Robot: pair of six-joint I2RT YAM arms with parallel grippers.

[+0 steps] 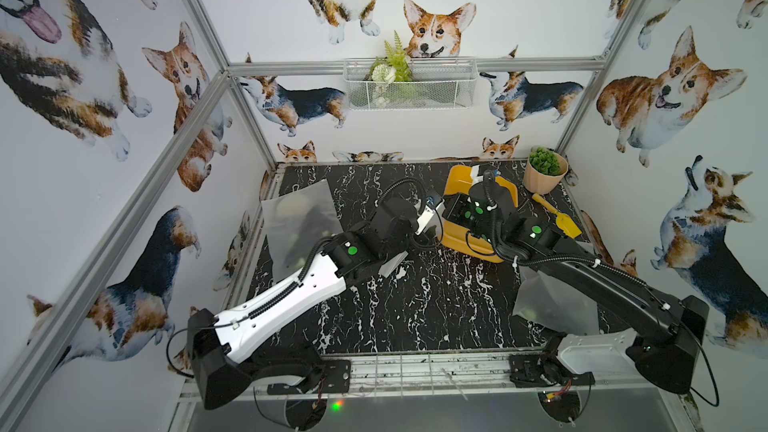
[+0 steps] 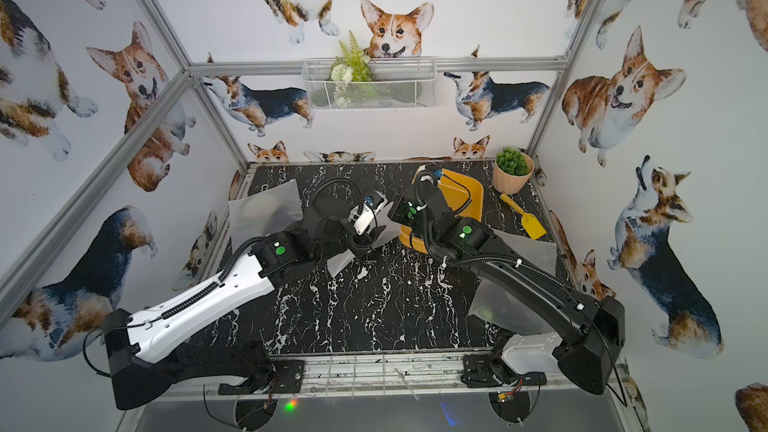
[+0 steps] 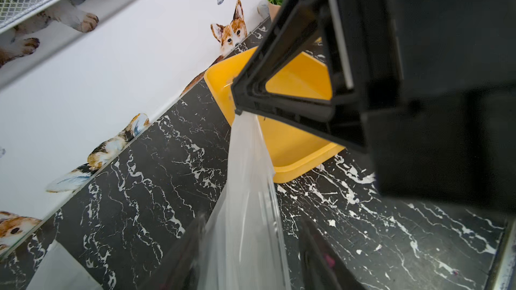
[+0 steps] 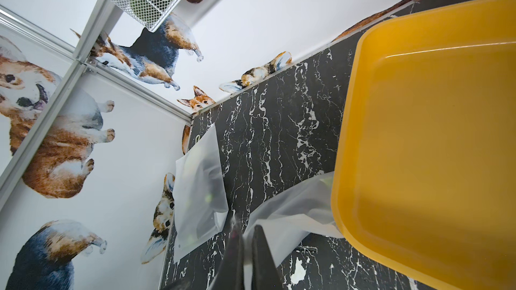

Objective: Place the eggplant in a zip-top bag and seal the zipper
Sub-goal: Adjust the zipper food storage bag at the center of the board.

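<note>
The right gripper (image 4: 247, 235) is pinching the top edge of the zip-top bag (image 3: 248, 179), jaws together on the film, and is stretching it taut beside the yellow tray (image 4: 418, 135), probably so the zipper line is running straight for sealing. The left gripper (image 3: 251, 218) is straddling that edge, fingers apart, not squeezing. The eggplant isn't showing anywhere; the tray is sitting empty, so it's likely bagged.

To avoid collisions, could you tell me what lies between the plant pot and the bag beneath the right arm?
A yellow scoop lies there, seen in both top views.
</note>
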